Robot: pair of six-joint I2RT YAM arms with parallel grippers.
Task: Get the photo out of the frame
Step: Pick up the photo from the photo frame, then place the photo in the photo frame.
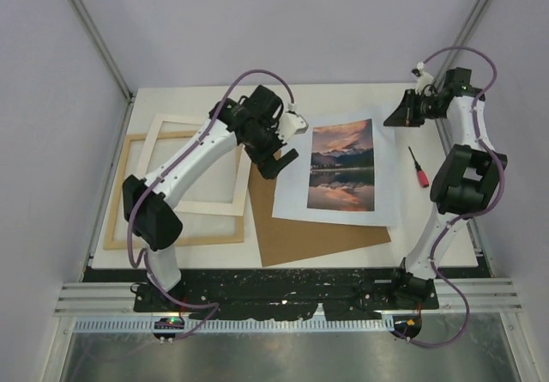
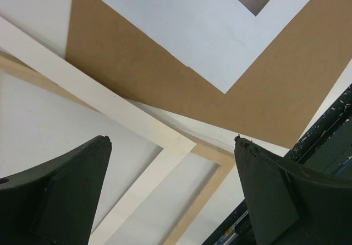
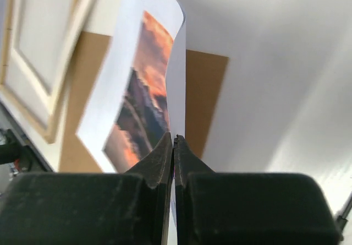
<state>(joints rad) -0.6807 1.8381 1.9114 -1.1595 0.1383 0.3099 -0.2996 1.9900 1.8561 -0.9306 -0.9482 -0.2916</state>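
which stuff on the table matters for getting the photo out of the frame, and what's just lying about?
Job:
- photo, edge pinched by the shut right hand
- light-wood frame
- left hand, open, holding nothing

Lying about:
- cream mat, resting over the frame
- brown backing board, partly under the photo
- red-handled screwdriver, right of the photo

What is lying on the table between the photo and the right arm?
A small red-handled screwdriver on the table, right of the photo; the top view shows it.
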